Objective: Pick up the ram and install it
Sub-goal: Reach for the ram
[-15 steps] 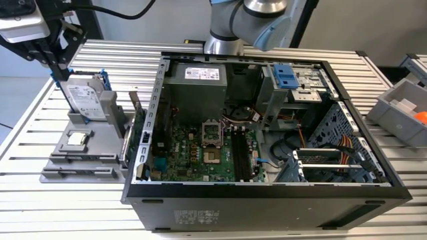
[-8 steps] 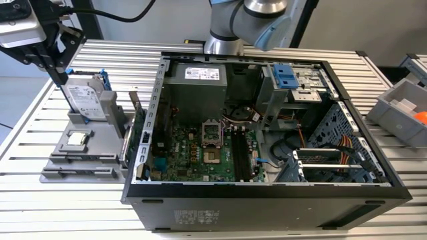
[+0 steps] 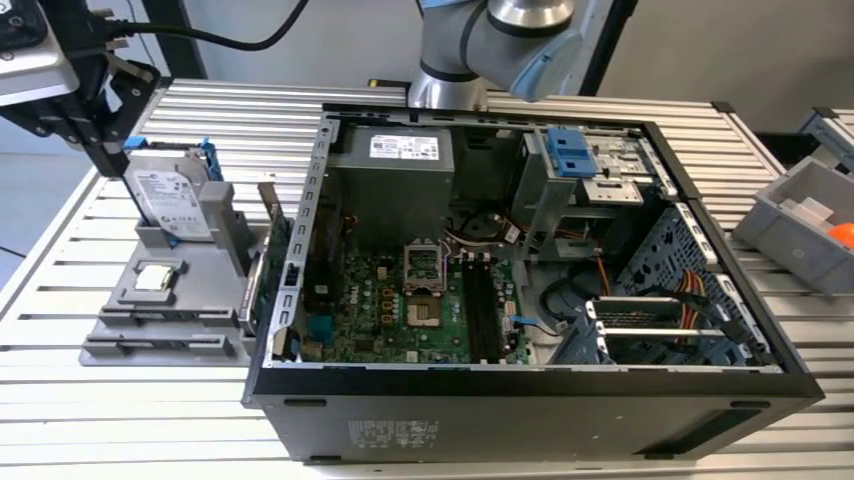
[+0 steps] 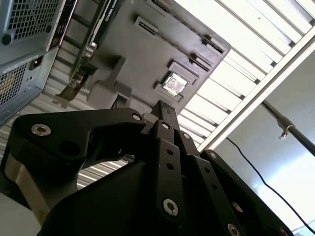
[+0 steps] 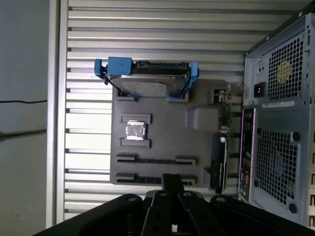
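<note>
- Pincer (image 3: pixel 104 150) of the robot arm hangs over a grey tray (image 3: pixel 120 300) at the exterior view's left. In both wrist views its fingers are pressed together at the tip (image 5: pixel 172 181) (image 4: pixel 165 112), and nothing shows between them.
- Ram placement cannot be told for certain. In the first wrist view the tray's two long slots look alike, with a dark line along each. Each is about as long as the hard drive, but whether either holds the ram is unclear.
- Hard drive (image 3: pixel 171 200) in a blue frame stands on edge at the tray's far end, just beside the pincer in the exterior view.
- Square chip (image 5: pixel 135 130) sits in its own pocket on the tray, between the hard drive and the long slots.
- Green card (image 3: pixel 274 250) with a metal bracket stands on edge at the tray's side, just beside the computer case (image 3: pixel 534 410).
- Computer case lies open on the slatted bench (image 3: pixel 134 420), with its circuit board and cables exposed.
- Grey bin (image 3: pixel 794 210) sits on the bench at the exterior view's right, well apart from the tray.
</note>
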